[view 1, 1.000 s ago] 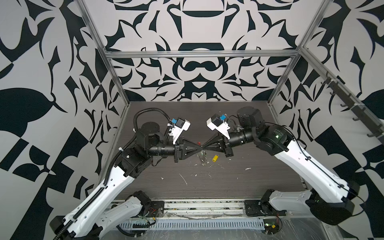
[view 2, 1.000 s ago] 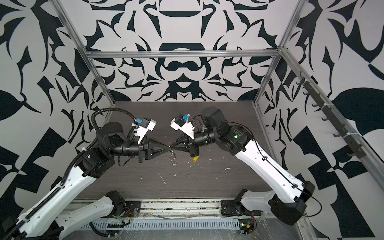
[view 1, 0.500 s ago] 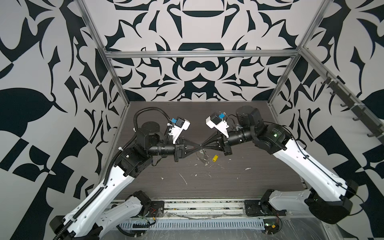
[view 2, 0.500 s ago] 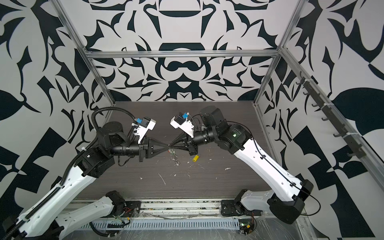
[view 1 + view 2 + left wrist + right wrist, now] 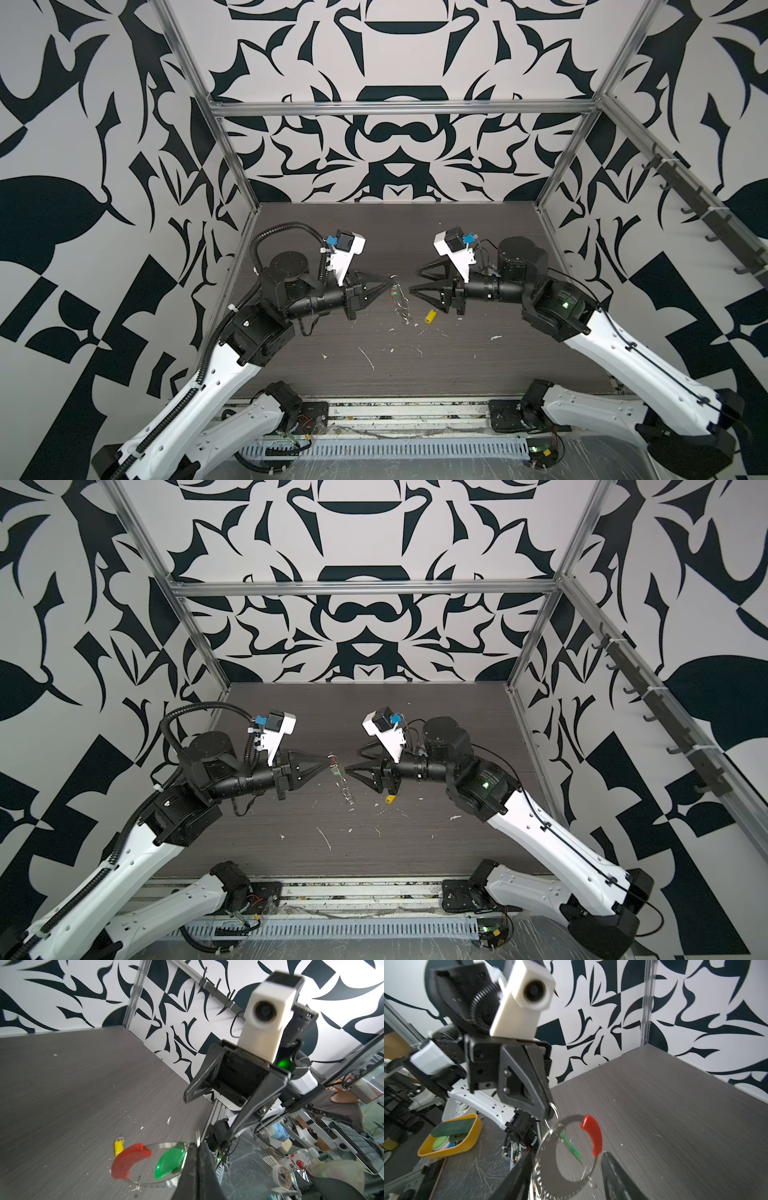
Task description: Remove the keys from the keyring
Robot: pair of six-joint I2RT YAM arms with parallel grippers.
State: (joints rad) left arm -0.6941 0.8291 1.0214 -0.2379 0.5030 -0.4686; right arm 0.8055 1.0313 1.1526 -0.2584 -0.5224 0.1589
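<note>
Keyring (image 5: pixel 401 300) dangles from left end effector (image 5: pixel 389 281).
Right end effector (image 5: pixel 415 281), jaws apart, just beside it; yellow key (image 5: pixel 431 316) lies loose on worktop (image 5: pixel 478 374).

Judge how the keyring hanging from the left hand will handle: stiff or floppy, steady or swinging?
The keyring probably stays stiff: its thin hoop keeps a round outline though the left hand pinches one edge. Hanging from that single point, it likely swings and twists easily. The green key looks loose on it and may slide.
</note>
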